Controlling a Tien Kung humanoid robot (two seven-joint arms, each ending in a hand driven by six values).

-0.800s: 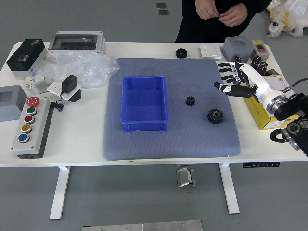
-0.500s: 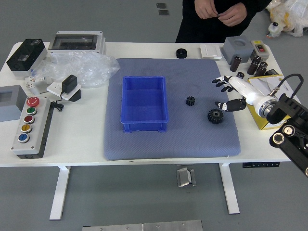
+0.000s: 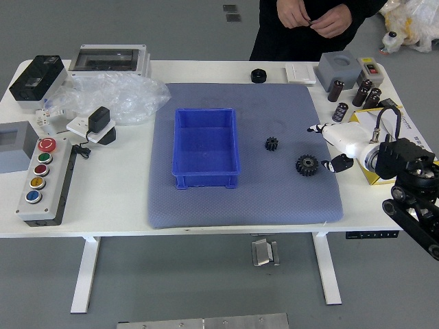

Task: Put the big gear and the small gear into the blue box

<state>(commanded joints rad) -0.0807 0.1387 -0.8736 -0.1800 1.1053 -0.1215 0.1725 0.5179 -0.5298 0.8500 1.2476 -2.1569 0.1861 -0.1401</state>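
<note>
Head view, blue box (image 3: 204, 181): on the mat (image 3: 243, 205), left of both gears; its walls could have stopped a gear carried too low.
Small gear (image 3: 271, 144): on the mat, between box and big gear; a low leftward sweep might have knocked it aside.
Big gear (image 3: 306, 165): on the mat, outside the box; a descent off-centre could have pushed it away, and a hold on the teeth alone might have slipped.
Person's hands (image 3: 332, 22): together beyond the worktop (image 3: 103, 205), apart from the gears.
Right robot hand (image 3: 351, 142): released, thumb apart from the fingers, near the big gear.
Black cylinders (image 3: 361, 93): upright beyond the robot hand; a wide backward swing could have toppled them.
</note>
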